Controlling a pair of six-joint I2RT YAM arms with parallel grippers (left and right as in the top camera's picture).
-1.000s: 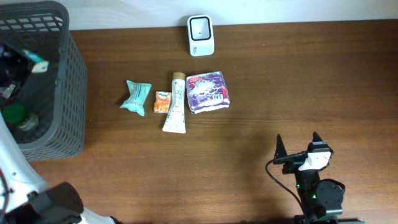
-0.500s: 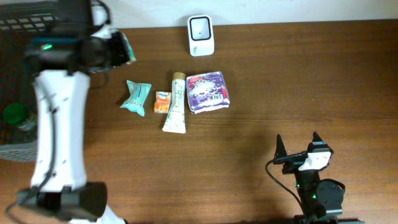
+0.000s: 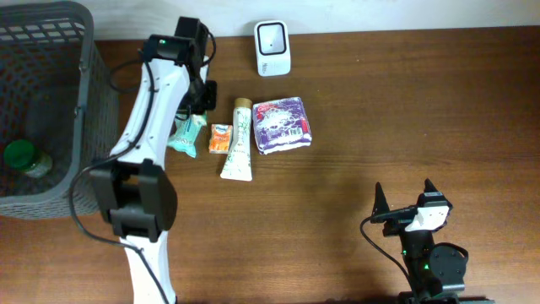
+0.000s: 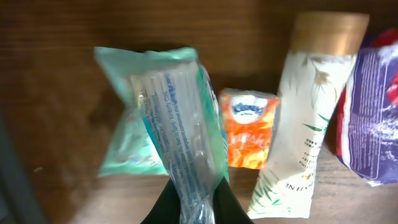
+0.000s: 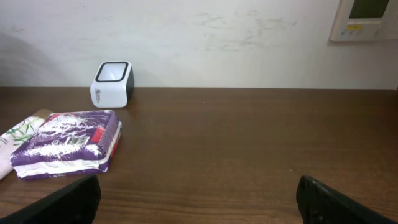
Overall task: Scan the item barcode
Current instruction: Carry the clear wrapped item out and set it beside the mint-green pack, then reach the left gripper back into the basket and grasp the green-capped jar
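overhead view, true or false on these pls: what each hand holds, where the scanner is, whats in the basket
The left hand is shut on a teal and clear packet. True.
The scanner sits inside the basket. False: the scanner stands on the table, near its far edge.
The right hand is open and holds nothing. True.
The basket is empty. False: a green-capped bottle lies in the basket.
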